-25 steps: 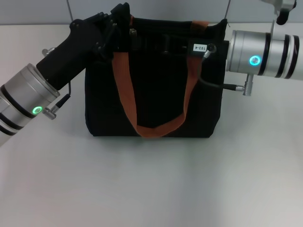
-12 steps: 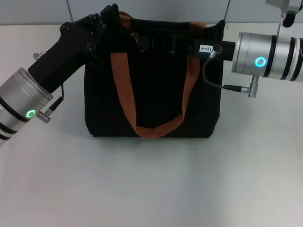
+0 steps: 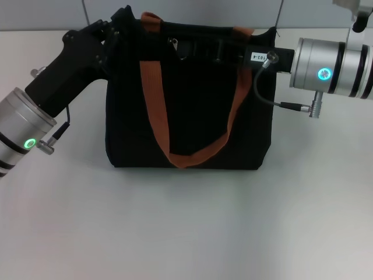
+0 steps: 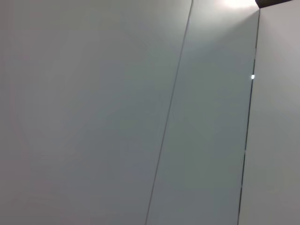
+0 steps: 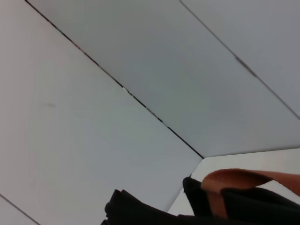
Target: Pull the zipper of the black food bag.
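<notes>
- The boxy black fabric food bag (image 3: 186,105) with two orange-brown webbing strap handles (image 3: 192,111) stands upright on the white table (image 3: 186,233), close to the table's far edge and about midway along it.
- The small silver zipper pull (image 3: 173,42) shows on the black zip line along the bag's top edge, toward the bag's left end.
- The left gripper (image 3: 119,26) is at the bag's top left corner; the black housing merges with the fabric, so I cannot tell how its fingers are set or whether they hold anything.
- The right gripper (image 3: 224,51) reaches in along the bag's top edge from the right corner; its finger state likewise cannot be read against the black cloth.
- Step in hand, as judged: brace one end of the bag and draw the pull straight along the zip line, keeping the pull direction parallel to the top edge so the teeth do not bind.
- Keep the near strap handle clear of the slider path.
- Clearance: the wall lies just behind the table's far edge, leaving little room there. The table's near half offers open room for withdrawing either arm.
</notes>
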{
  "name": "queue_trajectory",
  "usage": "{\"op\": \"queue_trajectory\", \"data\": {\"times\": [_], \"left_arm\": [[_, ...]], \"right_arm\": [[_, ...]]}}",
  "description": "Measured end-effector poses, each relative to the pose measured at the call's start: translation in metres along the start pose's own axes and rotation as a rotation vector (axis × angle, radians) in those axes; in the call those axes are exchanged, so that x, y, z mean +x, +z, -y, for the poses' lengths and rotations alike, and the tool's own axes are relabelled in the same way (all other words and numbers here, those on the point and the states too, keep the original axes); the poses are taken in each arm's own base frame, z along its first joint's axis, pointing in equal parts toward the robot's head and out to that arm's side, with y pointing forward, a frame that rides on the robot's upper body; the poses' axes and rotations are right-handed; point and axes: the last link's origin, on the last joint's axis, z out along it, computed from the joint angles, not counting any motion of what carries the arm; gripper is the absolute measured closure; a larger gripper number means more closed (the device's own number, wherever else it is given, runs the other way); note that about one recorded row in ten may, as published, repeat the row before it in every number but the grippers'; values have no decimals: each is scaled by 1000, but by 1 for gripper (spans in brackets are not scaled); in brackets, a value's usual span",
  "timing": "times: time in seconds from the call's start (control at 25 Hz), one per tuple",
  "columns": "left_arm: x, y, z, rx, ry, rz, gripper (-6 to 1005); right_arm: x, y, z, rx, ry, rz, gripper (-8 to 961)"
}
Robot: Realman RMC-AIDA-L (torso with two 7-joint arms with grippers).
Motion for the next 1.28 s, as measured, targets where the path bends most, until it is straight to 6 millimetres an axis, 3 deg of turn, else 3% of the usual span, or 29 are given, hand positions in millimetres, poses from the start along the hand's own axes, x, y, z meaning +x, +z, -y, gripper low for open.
{"op": "queue_trajectory", "data": {"times": [0.56,1.28], "left_arm": [[2,-2,6,38,6,-12,970],[4,-1,10,60,9,-19,969]], "right_arm": [[6,-15,6,21,27,22,954],[18,-56,16,67,64,104,953]]}}
